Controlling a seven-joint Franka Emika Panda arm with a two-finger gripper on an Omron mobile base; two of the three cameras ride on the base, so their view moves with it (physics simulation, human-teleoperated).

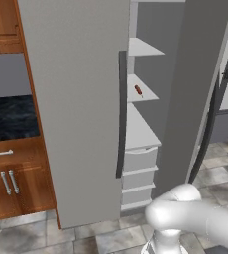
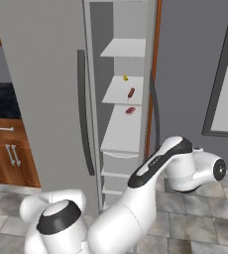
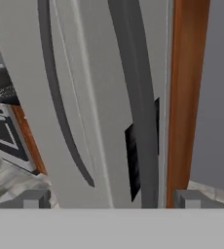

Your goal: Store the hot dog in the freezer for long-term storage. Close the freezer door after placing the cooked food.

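A: Grey stone floor tiles (image 1: 76, 238) run under the base; brown wooden cabinets (image 1: 17, 183) stand at the left, with a dark speckled backsplash (image 1: 9, 116) above them. What is nearest?

B: Nearest is the white arm (image 2: 150, 173), elbow bent, reaching to the right of the freezer (image 1: 81, 109). In the hand view the two finger tips (image 3: 33, 198) sit at the bottom corners, well apart, with nothing between them: gripper (image 3: 111, 199) spread, empty.

A: What does it face?

B: The edge of the freezer door (image 1: 200, 84) with its dark handle (image 3: 136, 97), and an orange-brown wooden strip (image 3: 187, 97) just to the right. The door stands ajar, swung out toward the robot. The twin door (image 2: 41, 89) at the left is shut, its dark handle (image 2: 84, 114) along its right edge.

A: Inside?

B: White drawers (image 1: 140, 166) at the bottom, white shelves (image 2: 121, 129) above. The hot dog (image 2: 131, 93) lies on the second shelf from the top, near that shelf's front edge, toward its right side in the right base view. A small yellow item (image 2: 126, 77) rests farther back on the same shelf. A small red item (image 2: 130, 110) lies on the shelf below, at its back right.

A: Contact?

B: None; the hot dog is well apart from the gripper.
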